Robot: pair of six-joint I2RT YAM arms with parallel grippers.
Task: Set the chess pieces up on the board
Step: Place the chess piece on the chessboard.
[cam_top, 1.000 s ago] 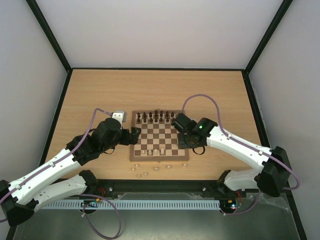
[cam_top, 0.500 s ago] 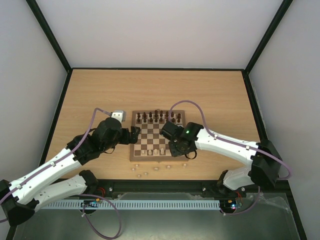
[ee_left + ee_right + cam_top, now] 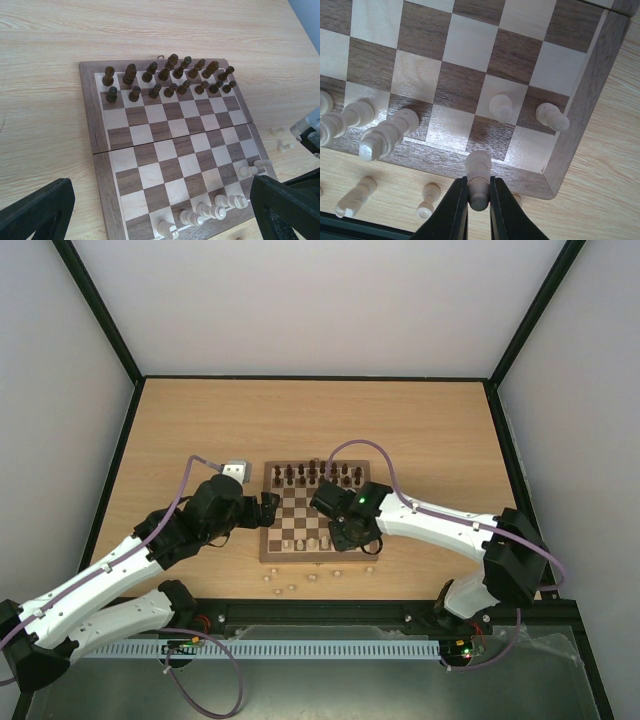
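Several pale chess pieces [image 3: 291, 587] lie loose on the tabletop [image 3: 200, 420] before the board [image 3: 320, 556]. Beyond, the right end effector [image 3: 479, 186] clenches one pale piece [image 3: 480, 165] over the near border; probably light, smooth and tippy, it suits a pinch at its waist. The left end effector [image 3: 268, 512] gapes empty beside the board. Dark pieces [image 3: 171, 62] fill the far rows.
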